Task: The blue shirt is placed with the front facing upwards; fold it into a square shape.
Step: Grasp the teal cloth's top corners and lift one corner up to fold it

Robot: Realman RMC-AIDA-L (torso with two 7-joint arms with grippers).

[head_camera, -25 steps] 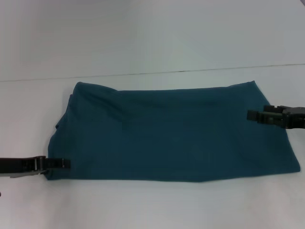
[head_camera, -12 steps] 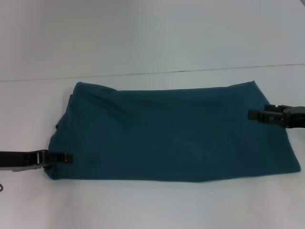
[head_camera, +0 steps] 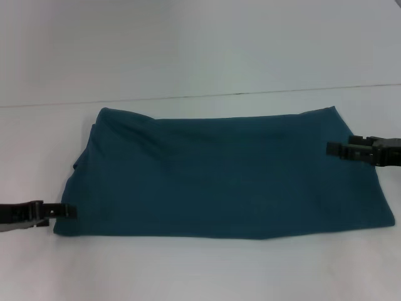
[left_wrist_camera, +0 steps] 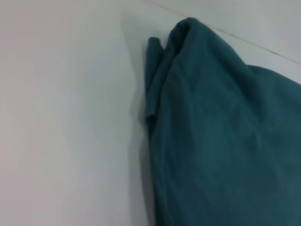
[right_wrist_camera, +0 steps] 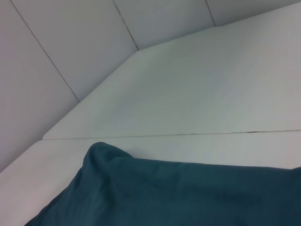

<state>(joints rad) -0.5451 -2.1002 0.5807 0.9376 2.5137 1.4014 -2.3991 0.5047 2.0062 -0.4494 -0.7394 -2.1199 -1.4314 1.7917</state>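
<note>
1. The blue shirt (head_camera: pixel 225 175) lies across the middle of the white tabletop (head_camera: pixel 188 50) as a wide band, longer side to side than front to back. Only plain teal cloth faces up, with no lettering in sight. Its left end is bunched in soft folds, as the left wrist view (left_wrist_camera: pixel 221 141) shows; the right end lies flatter.

2. The near left corner of the shirt has changed. A second ago it sat farther in; it now reaches farther out to the left, so the front edge runs longer and straighter.

3. The left claw (head_camera: pixel 67 211) has drawn outward to the left and slightly nearer along the tabletop, and the corner came with it. Its tips sit right at that corner. Whether it is pinched onto the cloth, and how far the fingers are parted, I cannot tell for certain.

4. The right claw (head_camera: pixel 335 149) sits at the shirt's right edge, toward the far side, and has barely moved. It is over the cloth, not gripping the edge; whether it is open, or rests against the cloth, I cannot tell.

5. My reading: the left end is being spread flat to tidy the band. The shape is not yet square, so a fold across its length probably remains.
</note>
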